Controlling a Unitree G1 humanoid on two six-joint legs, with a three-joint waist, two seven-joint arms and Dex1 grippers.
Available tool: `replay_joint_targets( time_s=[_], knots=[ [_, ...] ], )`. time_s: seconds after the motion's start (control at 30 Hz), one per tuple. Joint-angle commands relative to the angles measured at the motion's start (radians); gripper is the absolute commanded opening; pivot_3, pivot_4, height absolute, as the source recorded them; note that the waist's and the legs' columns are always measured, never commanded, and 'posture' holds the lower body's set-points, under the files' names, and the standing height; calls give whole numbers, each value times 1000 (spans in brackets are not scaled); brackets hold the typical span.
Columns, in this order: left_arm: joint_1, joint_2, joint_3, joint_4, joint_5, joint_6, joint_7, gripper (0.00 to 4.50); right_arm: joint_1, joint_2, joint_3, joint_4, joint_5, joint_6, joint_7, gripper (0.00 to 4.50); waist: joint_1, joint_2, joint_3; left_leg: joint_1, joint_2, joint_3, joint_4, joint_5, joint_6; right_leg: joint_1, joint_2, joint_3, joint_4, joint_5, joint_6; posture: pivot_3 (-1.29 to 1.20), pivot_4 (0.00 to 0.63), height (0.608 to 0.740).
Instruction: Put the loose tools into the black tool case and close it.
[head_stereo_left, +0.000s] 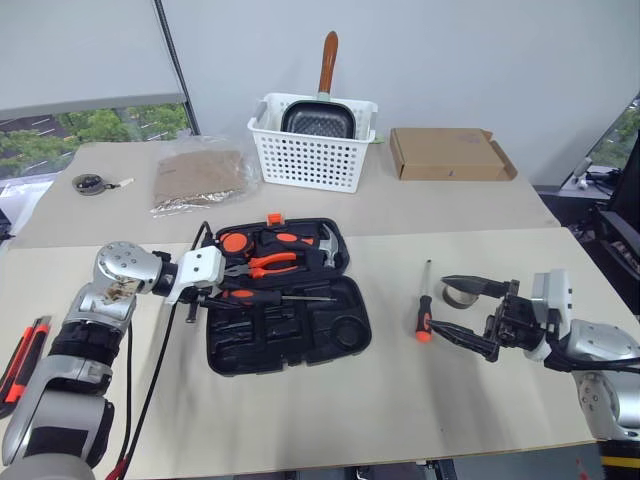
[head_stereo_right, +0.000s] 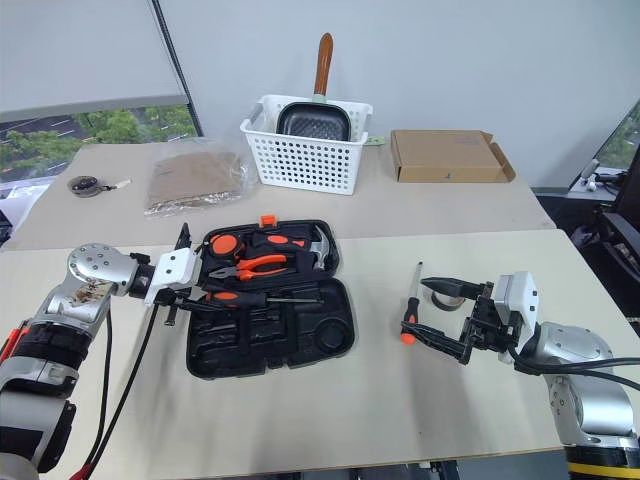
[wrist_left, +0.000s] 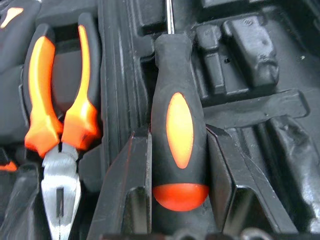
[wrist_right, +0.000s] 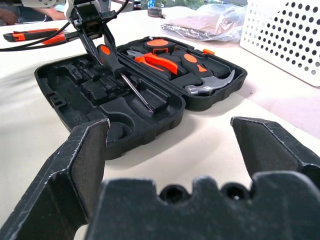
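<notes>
From the head camera, the black tool case (head_stereo_left: 285, 305) lay open mid-table, moulded plastic with deep recesses, pliers (head_stereo_left: 262, 265) and a hammer (head_stereo_left: 327, 243) already seated in its far half. The left gripper (head_stereo_left: 212, 292) was clamped on a screwdriver (head_stereo_left: 262, 296) by the rubbery orange-and-black handle, thin steel shaft lying across the near half. Another screwdriver (head_stereo_left: 425, 310) and a grey tape roll (head_stereo_left: 461, 293) sat on the table by the right gripper (head_stereo_left: 478, 313), whose fingers were spread wide with nothing in them; the utility knife (head_stereo_left: 22, 358) lay far left. In the left wrist view the handle (wrist_left: 179, 135) was wedged between both fingers, beside the pliers (wrist_left: 57, 125). My worry: let go off-slot and it'd ride up on the ridges and stop the lid shutting. The right wrist view showed the case (wrist_right: 135, 95) ahead.
</notes>
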Motion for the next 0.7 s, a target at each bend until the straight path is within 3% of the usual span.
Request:
replay_joint_targets(
  time_s=[0.03,0.57,0.6,0.7],
  knots=[
    [26,9,36,-28,1,19,54,943,-24,-9,-23,-14,22,-15,7,4500,0,0,0,0,0,0,0,0,0,0,0,0,0,0,0,0,150,700],
    [93,13,34,-61,10,72,109,943,-48,-9,-21,36,13,-30,52,4500,0,0,0,3,0,-1,1,0,0,2,0,0,2,0,0,0,150,700],
    [95,12,36,-63,9,75,111,1743,-49,-9,-21,39,12,-31,53,4500,0,0,0,3,0,-1,1,0,0,2,0,0,2,0,0,0,150,700],
    [99,6,39,-67,3,87,117,2551,-55,-8,-19,48,10,-36,57,4500,1,0,0,3,0,-1,1,0,0,2,0,0,3,0,0,0,150,700]
  ],
)
